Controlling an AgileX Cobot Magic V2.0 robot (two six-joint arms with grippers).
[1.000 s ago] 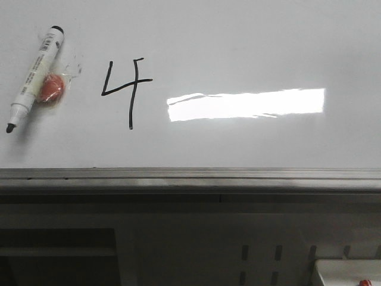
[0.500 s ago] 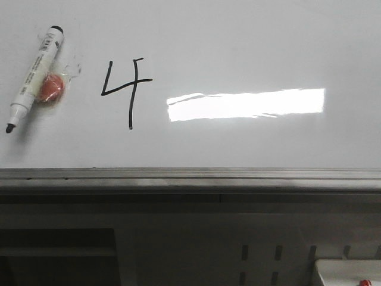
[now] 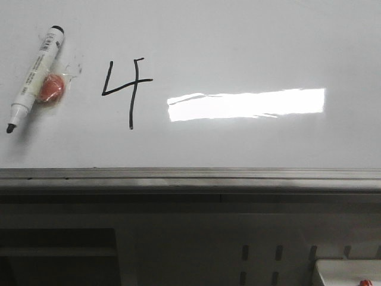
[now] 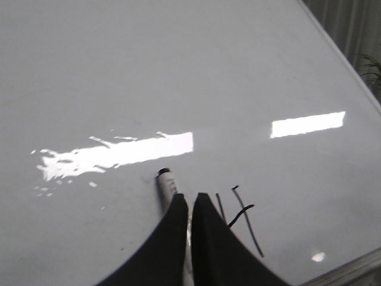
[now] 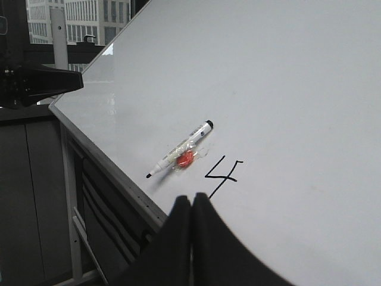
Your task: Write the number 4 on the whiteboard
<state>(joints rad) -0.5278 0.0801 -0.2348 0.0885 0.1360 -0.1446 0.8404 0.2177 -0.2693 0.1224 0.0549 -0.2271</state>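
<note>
The whiteboard (image 3: 238,47) is glossy white with a bright rectangular light reflection. A thin black number 4 (image 3: 127,89) is drawn on its left part. A white marker with a black tip (image 3: 34,76) lies uncapped on the board left of the 4, with a small orange lump in clear wrap (image 3: 51,87) against it. Neither gripper shows in the front view. My left gripper (image 4: 189,198) is shut and empty, above the board, with the marker (image 4: 167,182) and the 4 (image 4: 241,214) beyond its tips. My right gripper (image 5: 191,198) is shut and empty, near the board's edge, short of the 4 (image 5: 223,171).
A grey metal edge rail (image 3: 190,176) runs along the board's near side, with a grey frame and slotted panel below it. The marker (image 5: 181,149) and orange lump (image 5: 186,158) also show in the right wrist view. A white box corner (image 3: 348,271) sits at the lower right.
</note>
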